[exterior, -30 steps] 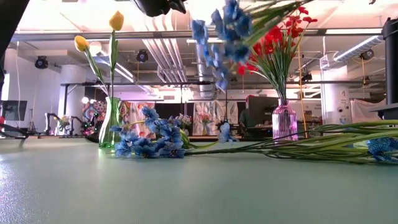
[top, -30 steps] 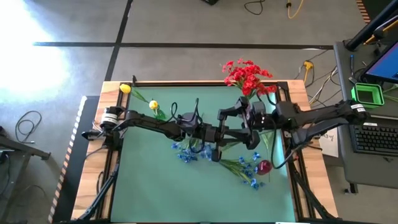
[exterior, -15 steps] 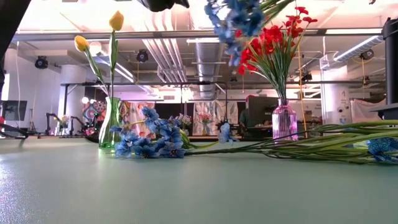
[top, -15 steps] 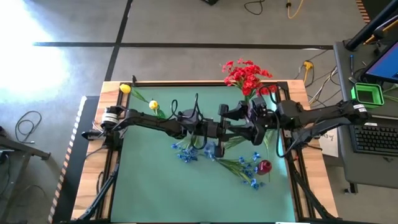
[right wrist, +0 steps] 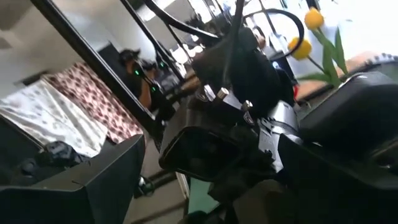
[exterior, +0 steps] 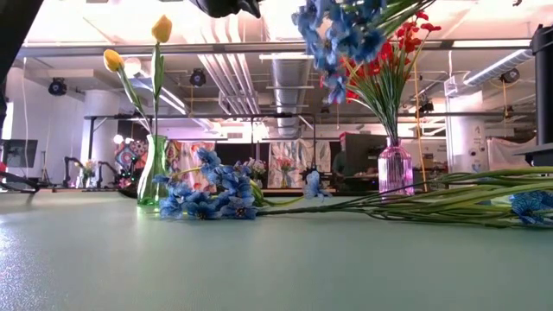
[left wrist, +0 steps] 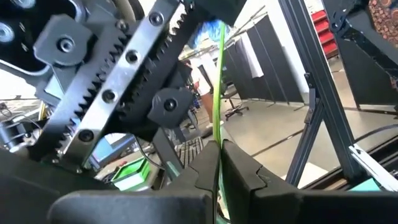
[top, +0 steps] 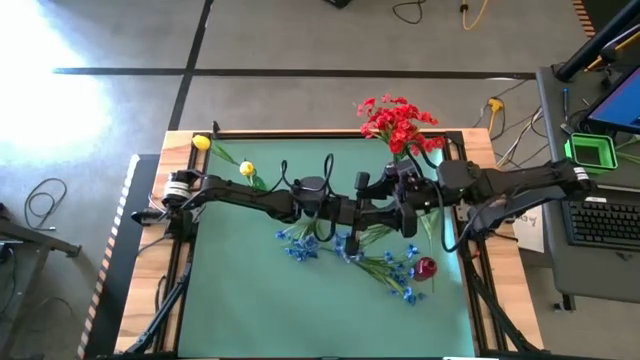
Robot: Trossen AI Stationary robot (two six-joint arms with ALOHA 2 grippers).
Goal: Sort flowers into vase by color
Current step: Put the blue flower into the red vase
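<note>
Blue flower stem [left wrist: 219,93] sits pinched in the fully closed left gripper [top: 352,212] above the bench's middle, blooms [exterior: 341,34] dangling high. Right gripper [top: 385,195] gapes wide just beside it, holding nothing. Risk, I'd say: the thin stem slips during handover, or the arms clash.

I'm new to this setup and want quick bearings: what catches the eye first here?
The two dark arms meet over the middle of the green table, where the left hand is shut on a thin green stem and the right hand is open beside it. A red bunch stands in a pink vase at the far edge, yellow flowers in a green vase at the far left, and blue flowers lie loose on the table.
</note>
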